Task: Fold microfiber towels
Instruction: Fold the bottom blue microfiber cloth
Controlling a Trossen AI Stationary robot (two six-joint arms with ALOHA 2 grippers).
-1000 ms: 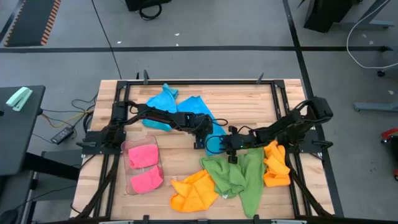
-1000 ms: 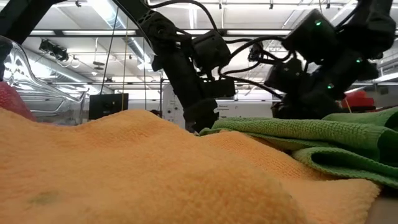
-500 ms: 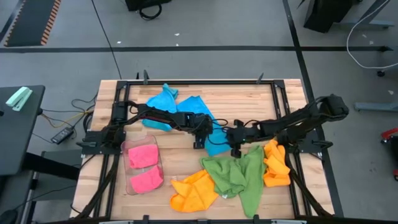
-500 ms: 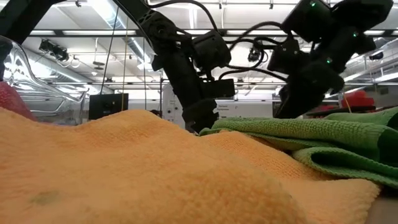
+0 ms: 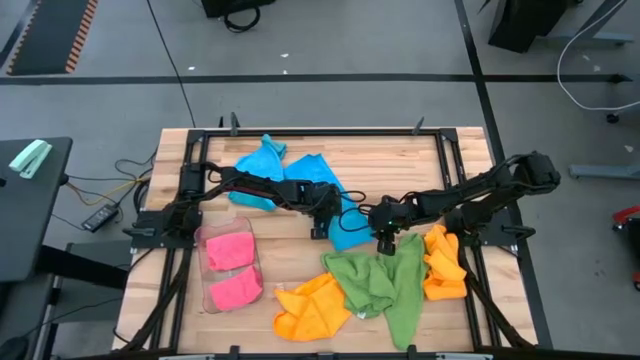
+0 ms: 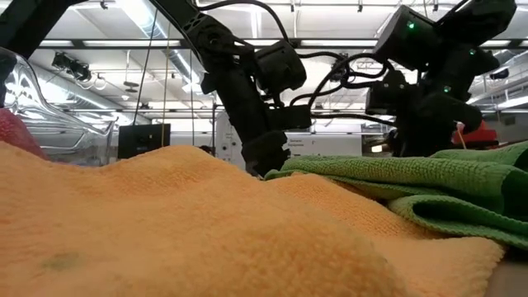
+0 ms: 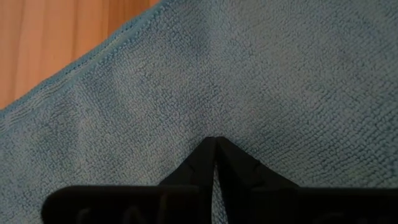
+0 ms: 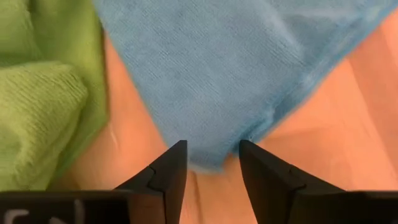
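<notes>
A sky-blue towel [image 5: 346,228] lies spread at the table's middle. My left gripper [image 5: 322,220] reaches in from the left and stands on it, shut [image 7: 214,149]. My right gripper [image 5: 384,240] hovers open over the towel's corner [image 8: 211,152] on the towel's right side, with a finger on either side of it in the wrist view and touching nothing. A green towel [image 5: 385,285] lies crumpled just on the near side of it [image 8: 37,93]. Orange towels [image 5: 315,305] lie near the front edge. My left gripper presses its shut fingertips [image 7: 202,158] down on the blue towel's upper face [image 7: 214,124], a little in from its hemmed edge [image 7: 93,62]. The fingers slant down from the table's left. The cloth lies flat on the wood around them.
A clear tray [image 5: 215,290] with two pink towels [image 5: 232,268] stands at the near left. More blue towels [image 5: 268,160] lie bunched at the far left. Another orange towel [image 5: 443,265] lies at the right. In the low view, orange cloth [image 6: 165,231] fills the foreground.
My right gripper has drawn back toward the table's right edge, risen and turned at the wrist. The blue towel's right corner, bunched under that gripper a second ago, now lies spread flat on the wood.
</notes>
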